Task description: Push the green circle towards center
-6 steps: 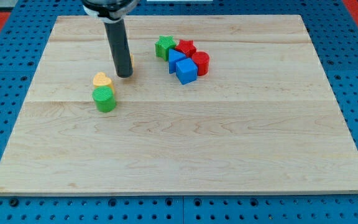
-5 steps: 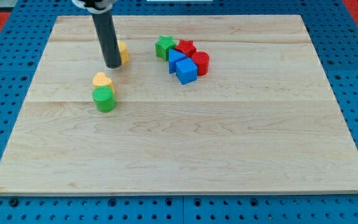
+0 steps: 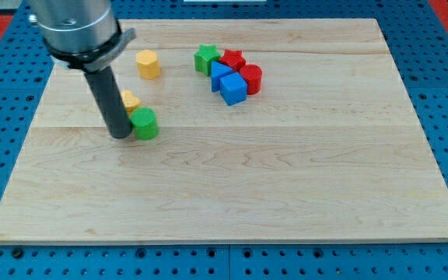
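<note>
The green circle (image 3: 145, 124) sits left of the board's (image 3: 286, 194) centre, my tip (image 3: 120, 135) touching its left side; being a bare rod, it grips nothing. An off-centre push could spin the circle aside or drag the yellow block (image 3: 131, 100) touching it behind. No containers here.

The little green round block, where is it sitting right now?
The green circle block sits left of the wooden board's middle, touching my tip on its left, with a yellow block just above.
</note>
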Robot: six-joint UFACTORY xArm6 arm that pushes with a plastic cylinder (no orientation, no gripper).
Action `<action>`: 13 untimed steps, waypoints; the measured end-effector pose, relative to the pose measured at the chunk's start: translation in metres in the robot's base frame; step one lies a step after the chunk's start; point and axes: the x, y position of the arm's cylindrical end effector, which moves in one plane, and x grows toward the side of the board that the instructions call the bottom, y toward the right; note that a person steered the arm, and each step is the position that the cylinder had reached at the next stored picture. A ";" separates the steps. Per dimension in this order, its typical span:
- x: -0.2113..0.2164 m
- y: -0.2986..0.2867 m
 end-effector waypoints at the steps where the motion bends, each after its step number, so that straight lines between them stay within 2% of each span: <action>1: 0.000 0.020; 4: 0.000 0.086; 6: -0.036 0.086; 8: -0.008 0.125; 10: -0.040 0.125; 13: -0.042 0.094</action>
